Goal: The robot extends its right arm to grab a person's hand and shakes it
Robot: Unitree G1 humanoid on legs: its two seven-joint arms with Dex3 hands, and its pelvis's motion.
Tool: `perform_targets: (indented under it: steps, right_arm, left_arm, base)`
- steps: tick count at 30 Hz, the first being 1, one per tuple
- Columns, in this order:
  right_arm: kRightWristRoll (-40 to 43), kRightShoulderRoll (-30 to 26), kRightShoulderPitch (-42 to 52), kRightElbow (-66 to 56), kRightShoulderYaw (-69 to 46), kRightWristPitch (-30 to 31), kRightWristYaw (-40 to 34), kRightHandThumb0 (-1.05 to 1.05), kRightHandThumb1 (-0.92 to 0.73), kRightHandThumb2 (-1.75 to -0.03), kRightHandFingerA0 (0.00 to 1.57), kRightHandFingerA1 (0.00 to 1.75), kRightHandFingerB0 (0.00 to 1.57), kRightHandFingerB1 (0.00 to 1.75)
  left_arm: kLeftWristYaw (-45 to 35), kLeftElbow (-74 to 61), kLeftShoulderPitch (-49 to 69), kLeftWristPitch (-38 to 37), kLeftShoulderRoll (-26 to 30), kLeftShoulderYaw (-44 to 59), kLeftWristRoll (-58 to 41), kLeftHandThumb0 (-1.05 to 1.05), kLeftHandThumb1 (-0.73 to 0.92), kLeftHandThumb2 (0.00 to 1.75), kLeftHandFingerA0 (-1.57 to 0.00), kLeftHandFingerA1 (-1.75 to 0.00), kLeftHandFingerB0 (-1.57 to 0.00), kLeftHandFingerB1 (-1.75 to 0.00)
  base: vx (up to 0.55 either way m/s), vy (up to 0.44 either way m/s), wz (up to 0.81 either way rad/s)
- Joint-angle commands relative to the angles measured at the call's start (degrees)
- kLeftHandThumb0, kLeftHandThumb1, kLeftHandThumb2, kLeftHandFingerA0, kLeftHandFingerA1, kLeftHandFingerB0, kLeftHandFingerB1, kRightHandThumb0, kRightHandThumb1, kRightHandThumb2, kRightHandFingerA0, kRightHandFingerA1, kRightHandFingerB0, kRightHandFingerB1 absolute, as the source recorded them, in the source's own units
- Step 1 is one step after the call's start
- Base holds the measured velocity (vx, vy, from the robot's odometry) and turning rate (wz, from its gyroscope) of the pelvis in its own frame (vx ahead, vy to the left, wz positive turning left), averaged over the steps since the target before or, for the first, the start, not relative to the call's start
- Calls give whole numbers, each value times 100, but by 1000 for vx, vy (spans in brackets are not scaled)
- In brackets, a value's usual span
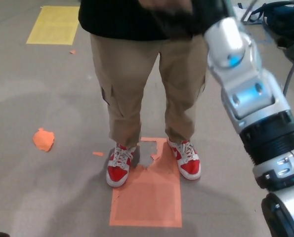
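A yellow floor patch (55,24) lies at the far left on the grey floor (38,113); nearer, an orange scrap (43,139) sits apart from everything else; a person stands in the middle in khaki trousers (137,84) and a black top (117,19), feet in red and white shoes (119,168) at the far edge of an orange floor patch (147,190), whose far end is torn; the person's hand (164,5) shows blurred at the very top edge, just left of the right hand (191,17), a dark blur against the black top; the two seem to touch, but whether the fingers are clasped round it cannot be told; the silver right arm (250,98) rises from the near right corner to that point; dark bags and cables (282,22) lie at the far right.
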Motion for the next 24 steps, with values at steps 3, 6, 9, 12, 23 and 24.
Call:
perform_targets:
  steps: [3, 6, 9, 12, 23, 24]
  right_arm:
    - [-49, 256, 455, 2597, 220, -660, -275, -20, -52, -56, 110, 111, 68, 120]
    - [-106, 318, 579, 2892, 347, -669, -181, -19, -39, -52, 113, 102, 69, 110]
    - [-66, 382, 530, 3054, 361, -699, -219, -26, -38, -52, 112, 107, 71, 113]
    - [60, 413, 361, 3018, 259, -948, -374, -28, -82, -64, 116, 110, 66, 119]
    - [223, 289, 300, -1541, -7, -798, -255, -5, -75, -76, 109, 115, 68, 121]
    - [229, 286, 319, -1779, -16, -762, -223, -5, -75, -76, 109, 115, 68, 121]
  left_arm:
    - [-143, -25, -12, -54, 138, 48, -83, -27, 65, 113, -7, -50, -7, -49]
    - [-56, 6, -26, -58, 152, -31, 22, -28, 63, 112, -7, -49, -6, -49]
    - [-43, -25, -27, -58, 154, -42, 30, -27, 62, 112, -8, -50, -7, -49]
    - [-92, -32, -35, -60, 178, -10, -17, -28, 63, 112, -8, -50, -7, -49]
    - [-38, 31, -79, -112, 188, -64, 16, -51, 89, 66, -29, -36, -21, -31]
    - [-51, 32, -82, -113, 196, -79, 30, -51, 89, 66, -29, -36, -21, -31]
  base:
    - [0, 0, 0]
    - [0, 0, 0]
    - [0, 0, 0]
    - [0, 0, 0]
    - [0, 0, 0]
    - [0, 0, 0]
